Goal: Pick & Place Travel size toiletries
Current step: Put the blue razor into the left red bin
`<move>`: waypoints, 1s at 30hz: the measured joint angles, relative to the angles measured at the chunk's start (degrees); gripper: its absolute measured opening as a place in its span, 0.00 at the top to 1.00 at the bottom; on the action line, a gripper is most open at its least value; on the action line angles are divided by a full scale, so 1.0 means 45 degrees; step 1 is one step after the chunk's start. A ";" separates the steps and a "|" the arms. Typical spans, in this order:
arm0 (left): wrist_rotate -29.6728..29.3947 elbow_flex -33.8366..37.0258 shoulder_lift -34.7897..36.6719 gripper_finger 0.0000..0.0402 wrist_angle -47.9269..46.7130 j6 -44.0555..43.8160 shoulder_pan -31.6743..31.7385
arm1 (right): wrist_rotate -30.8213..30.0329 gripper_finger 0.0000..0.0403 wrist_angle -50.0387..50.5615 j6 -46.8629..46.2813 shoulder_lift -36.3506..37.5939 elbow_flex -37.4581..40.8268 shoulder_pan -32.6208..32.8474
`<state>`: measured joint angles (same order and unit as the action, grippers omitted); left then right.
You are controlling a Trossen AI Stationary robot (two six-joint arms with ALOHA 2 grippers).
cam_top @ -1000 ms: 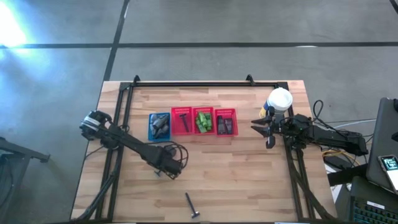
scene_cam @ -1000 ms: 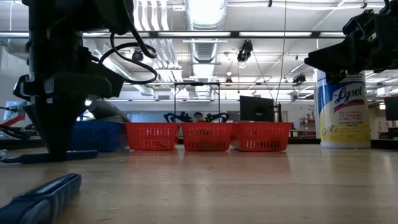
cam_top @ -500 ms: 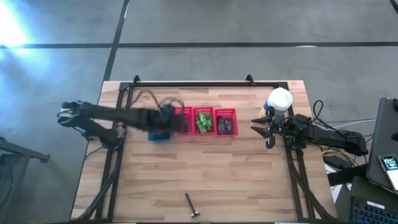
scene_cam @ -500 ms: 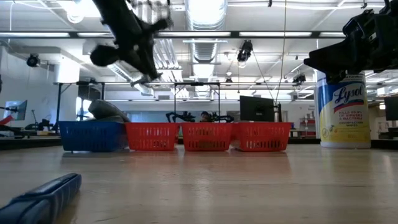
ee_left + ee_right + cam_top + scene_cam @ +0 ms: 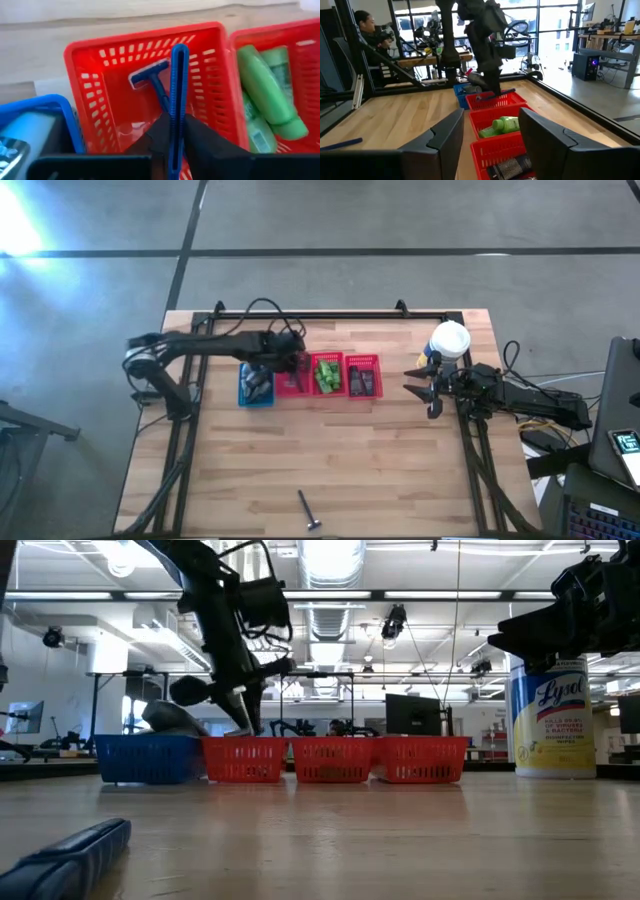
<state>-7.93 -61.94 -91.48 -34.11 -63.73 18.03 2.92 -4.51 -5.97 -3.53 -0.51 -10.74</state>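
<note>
My left gripper (image 5: 292, 363) hangs over the first red basket (image 5: 292, 376), shut on a thin blue razor stick (image 5: 178, 95). A second razor (image 5: 150, 80) lies inside that basket. A third razor (image 5: 309, 512) lies on the wood near the table's near edge and shows close up in the low view (image 5: 68, 856). Green bottles (image 5: 326, 374) fill the middle red basket, dark packets (image 5: 362, 383) the third, and grey bottles (image 5: 260, 383) the blue basket. My right gripper (image 5: 425, 390) waits open right of the baskets, beside the white tub. My left gripper (image 5: 174, 125) pinches the blue razor stick by its handle (image 5: 176, 117) between the two fingers. The fingers grip across the stick, which runs on past the fingertips. They slant down from above (image 5: 243, 700). The stick is lifted clear, its free end (image 5: 180, 50) over the basket's inside.
The white tub with the yellow label (image 5: 450, 340) stands at the table's far right. Black frame rails (image 5: 330, 314) run along the far edge and both sides. Bare wood (image 5: 330, 450) stretches between the baskets and the near edge. A person (image 5: 366, 25) sits beyond the table.
My left gripper has risen from the table's near middle with the razor stick shut in its fingers and swung toward the far edge. It crossed over the blue basket and now hangs tipped down over the first red basket. The right arm kept still.
</note>
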 joint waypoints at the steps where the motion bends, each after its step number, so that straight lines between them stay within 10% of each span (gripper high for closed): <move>1: -0.0210 0.0008 -0.0111 0.88 0.0014 -0.0274 -0.0043 | 0.0000 0.53 0.0000 0.0003 0.0000 0.0000 0.0000; 13: 0.0043 -0.0021 0.0885 0.60 -0.0032 0.0922 -0.0382 | 0.0000 0.50 0.0000 -0.0001 0.0000 0.0000 -0.0004; 22: 0.2429 0.0066 0.3297 0.60 -0.1005 1.3135 -0.5367 | 0.0002 0.54 0.0002 0.0002 -0.0002 0.0000 0.0000; 30: 0.1784 0.0090 0.0763 0.59 0.0025 1.9960 -0.9663 | 0.0000 0.60 0.0000 -0.0001 0.0000 0.0000 -0.0005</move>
<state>0.10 -61.54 -88.04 -34.00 26.09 -25.46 2.92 -4.51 -5.98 -3.53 -0.51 -10.76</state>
